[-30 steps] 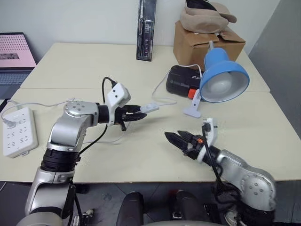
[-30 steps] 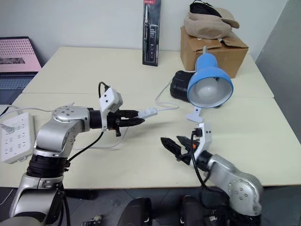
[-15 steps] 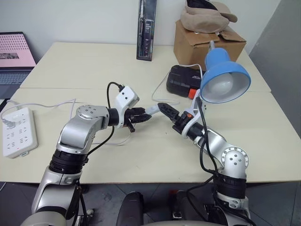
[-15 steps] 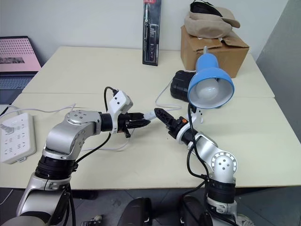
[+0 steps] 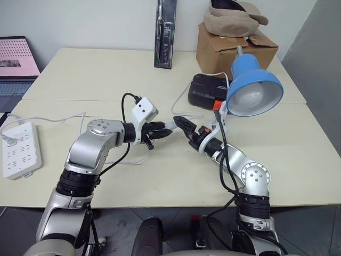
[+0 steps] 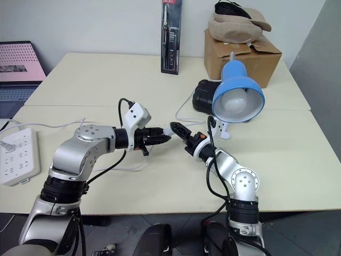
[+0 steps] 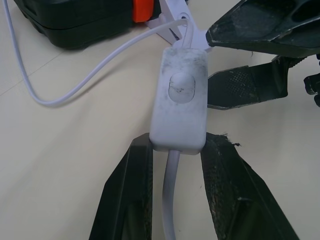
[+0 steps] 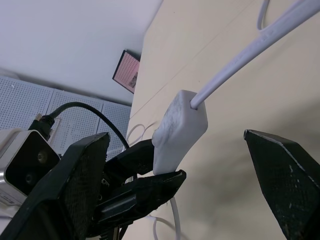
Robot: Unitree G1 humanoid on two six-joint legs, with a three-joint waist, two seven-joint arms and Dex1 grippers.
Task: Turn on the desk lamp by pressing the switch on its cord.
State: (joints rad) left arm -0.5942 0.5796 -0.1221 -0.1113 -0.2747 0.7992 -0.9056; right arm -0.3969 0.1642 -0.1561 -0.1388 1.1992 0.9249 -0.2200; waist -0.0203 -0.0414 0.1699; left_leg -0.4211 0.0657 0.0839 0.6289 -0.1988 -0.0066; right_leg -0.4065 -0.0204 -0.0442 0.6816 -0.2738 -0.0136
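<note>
Your left gripper is closed on the near end of the switch, holding it up off the bench near the middle of the scene. In the left wrist view the two black fingers pinch the lower end of the white body, and the rocker button faces the camera, clear of both of them. The switch's long axis runs along the gripper's own line, pointing from the left hand toward about 3 o'clock in the head view, where the right arm comes in.

Your right gripper is wide apart and holds nothing. Its tips sit just beside the free end of the switch, at roughly 3 o'clock from it, so it is the arm placed to do the pressing. The right wrist view shows the switch between the two spread fingers, nearer one of them, not touching either.

The cord leaves the far end of the switch and loops toward the desk lamp, standing at about 2 o'clock. The bulb looks unlit. Judging by this, you need one right fingertip brought onto the rocker face.
</note>
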